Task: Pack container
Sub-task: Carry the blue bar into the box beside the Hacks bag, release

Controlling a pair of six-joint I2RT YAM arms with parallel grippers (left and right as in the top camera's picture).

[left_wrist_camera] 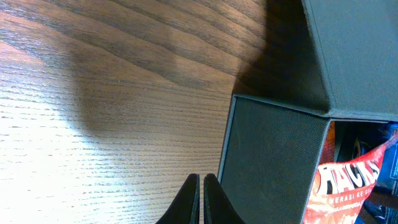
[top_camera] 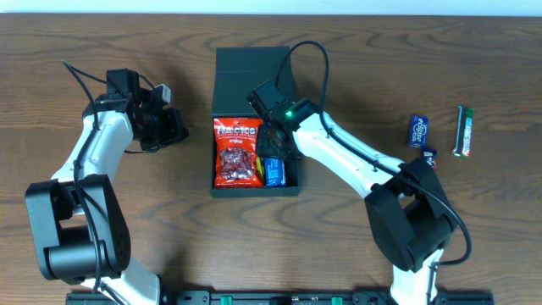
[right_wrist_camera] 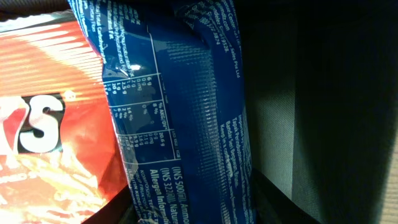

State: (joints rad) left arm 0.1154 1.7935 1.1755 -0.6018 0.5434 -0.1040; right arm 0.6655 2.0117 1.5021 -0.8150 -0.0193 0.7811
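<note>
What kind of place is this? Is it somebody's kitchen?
Probably a robot lab bench, not a kitchen: a left arm and right arm stand at a wooden table, with a red bag of sweets in a dark container.

Wood-grain table [top_camera: 500,51], dark container [top_camera: 241,80] at centre, blue packet [top_camera: 419,130], green bar [top_camera: 461,130] right

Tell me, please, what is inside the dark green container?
A red candy bag and a blue packet lie inside the container. The right gripper reaches in, hiding whatever is beneath it.
</note>
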